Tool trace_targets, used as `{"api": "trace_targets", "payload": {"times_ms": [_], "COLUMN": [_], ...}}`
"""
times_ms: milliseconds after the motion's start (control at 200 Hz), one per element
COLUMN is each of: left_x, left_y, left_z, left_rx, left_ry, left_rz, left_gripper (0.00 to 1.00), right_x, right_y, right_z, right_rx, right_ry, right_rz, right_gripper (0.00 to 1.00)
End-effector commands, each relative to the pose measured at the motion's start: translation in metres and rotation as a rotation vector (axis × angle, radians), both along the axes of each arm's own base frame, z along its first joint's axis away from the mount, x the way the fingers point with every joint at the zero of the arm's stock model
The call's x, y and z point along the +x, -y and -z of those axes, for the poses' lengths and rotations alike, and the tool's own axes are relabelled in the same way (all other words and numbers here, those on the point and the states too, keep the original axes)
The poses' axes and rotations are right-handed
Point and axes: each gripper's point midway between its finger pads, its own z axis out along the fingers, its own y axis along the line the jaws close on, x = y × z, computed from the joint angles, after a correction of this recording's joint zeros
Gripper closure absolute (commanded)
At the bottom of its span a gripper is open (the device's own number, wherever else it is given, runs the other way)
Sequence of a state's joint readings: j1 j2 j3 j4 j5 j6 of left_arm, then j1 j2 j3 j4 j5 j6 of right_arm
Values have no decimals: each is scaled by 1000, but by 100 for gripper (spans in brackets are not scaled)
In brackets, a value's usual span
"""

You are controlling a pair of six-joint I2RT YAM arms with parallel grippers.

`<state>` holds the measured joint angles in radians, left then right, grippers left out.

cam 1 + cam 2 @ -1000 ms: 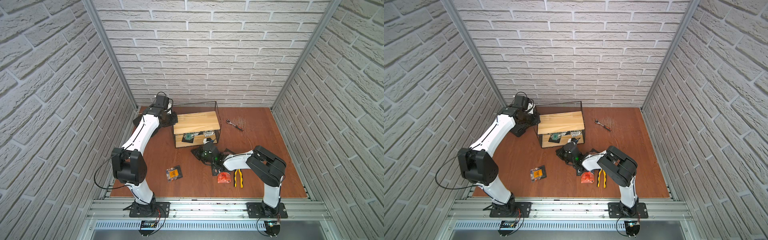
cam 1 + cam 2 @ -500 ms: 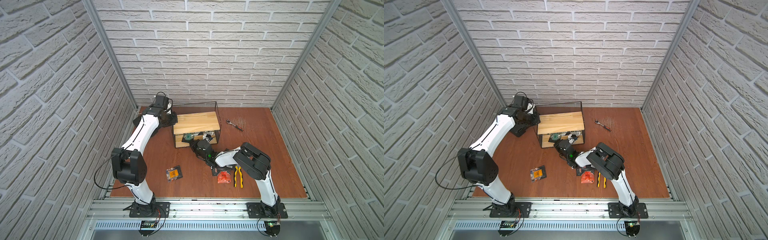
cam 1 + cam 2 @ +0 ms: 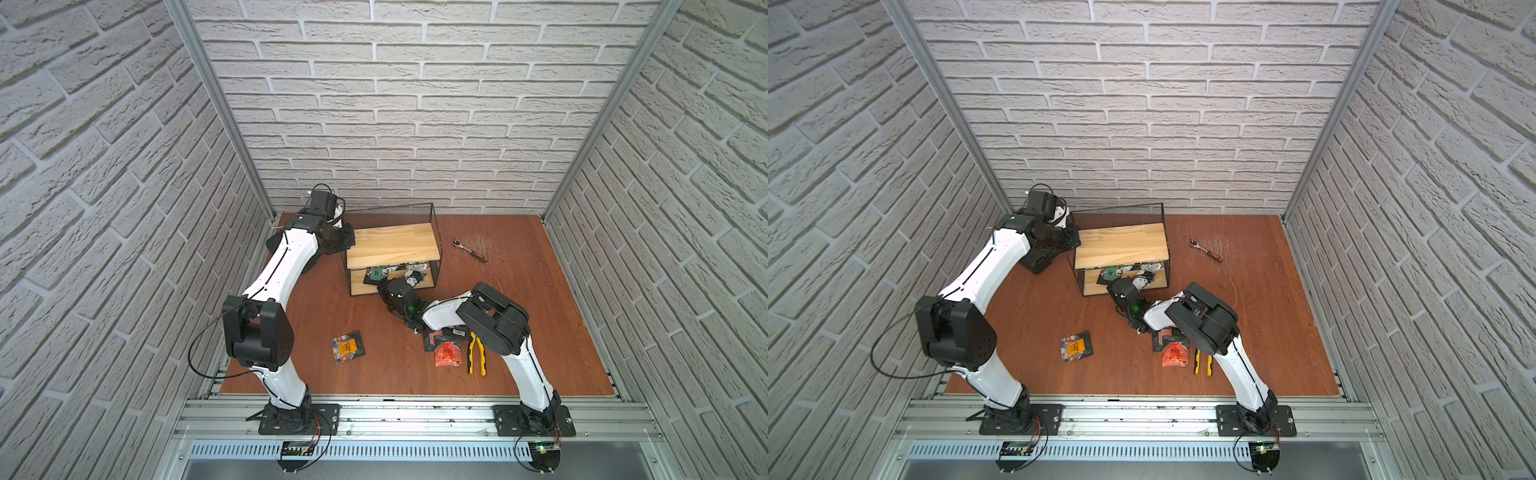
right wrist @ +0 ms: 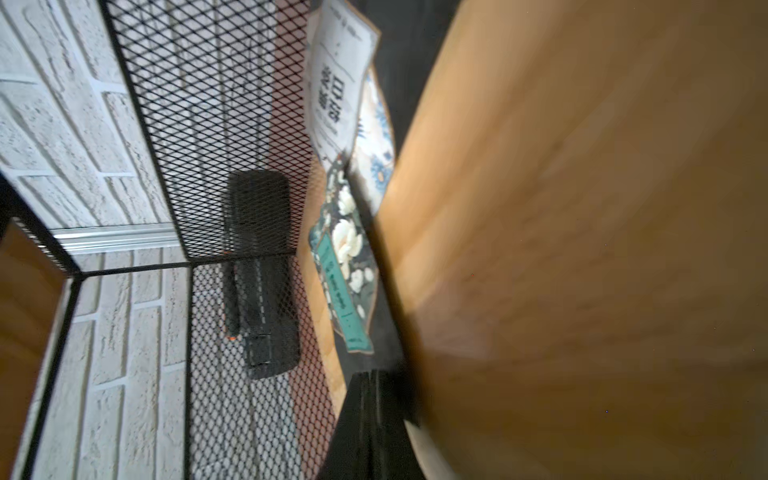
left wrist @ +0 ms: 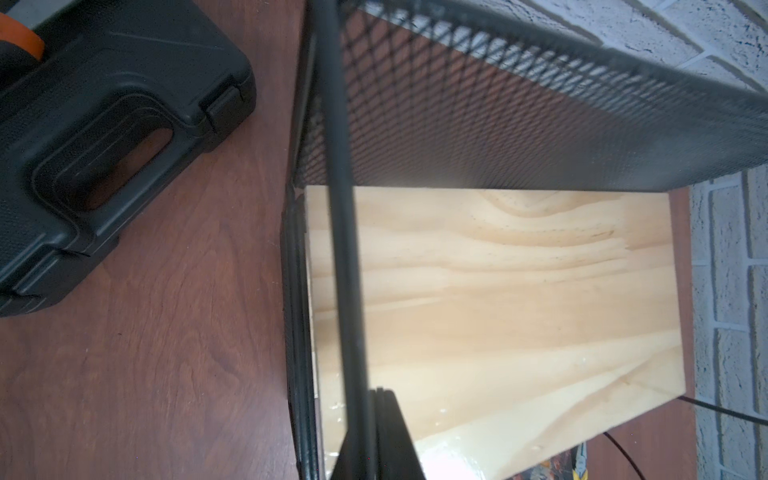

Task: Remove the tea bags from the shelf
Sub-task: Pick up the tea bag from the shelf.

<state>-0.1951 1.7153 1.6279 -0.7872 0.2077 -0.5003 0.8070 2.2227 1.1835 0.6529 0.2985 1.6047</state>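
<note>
Just beyond right claw (image 4: 371,376), tea bags (image 4: 345,266)

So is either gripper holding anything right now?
Left gripper looks clamped on a side wire of the shelf; right gripper is shut by the tea bags, grip unclear.

Wire shelf (image 3: 392,245) stands upright at the rear of the table (image 3: 540,299); foil tea bags (image 3: 376,275) overlap on its lower board, others lie flat out front.

The shelf (image 3: 392,245): pale smooth wood, matt black wire mesh.
</note>
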Motion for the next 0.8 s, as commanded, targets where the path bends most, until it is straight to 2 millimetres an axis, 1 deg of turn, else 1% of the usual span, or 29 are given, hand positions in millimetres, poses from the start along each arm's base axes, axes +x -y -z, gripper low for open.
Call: {"api": "trace_targets", "payload": {"times_ms": [0,130,200,400,515,795], "left_x": [0,0,0,0,0,-1], "left_y": [-5,-5,-4,-4,-4,-4], "left_z": [10,10,10,9,8,9], "left_rx": [15,14,13,12,12,12], "left_ry": [-26,-27,-26,-23,-24,-25], "left_rz": [9,7,7,6,6,7], "left_gripper": [93,93,93,93,93,93], "right_x": [-8,-19,-23,-31,-29,-29], "right_y": [10,20,22,21,20,10], "right_z": [7,13,14,7,-1,-37], "right_rx": [-50,-78,-72,-65,-42,18], "right_ry": [-57,-90,-98,-100,-82,-24], "right_rz": [4,-2,-7,-25,-18,-29], "right_gripper": [97,97,97,97,97,97]}}
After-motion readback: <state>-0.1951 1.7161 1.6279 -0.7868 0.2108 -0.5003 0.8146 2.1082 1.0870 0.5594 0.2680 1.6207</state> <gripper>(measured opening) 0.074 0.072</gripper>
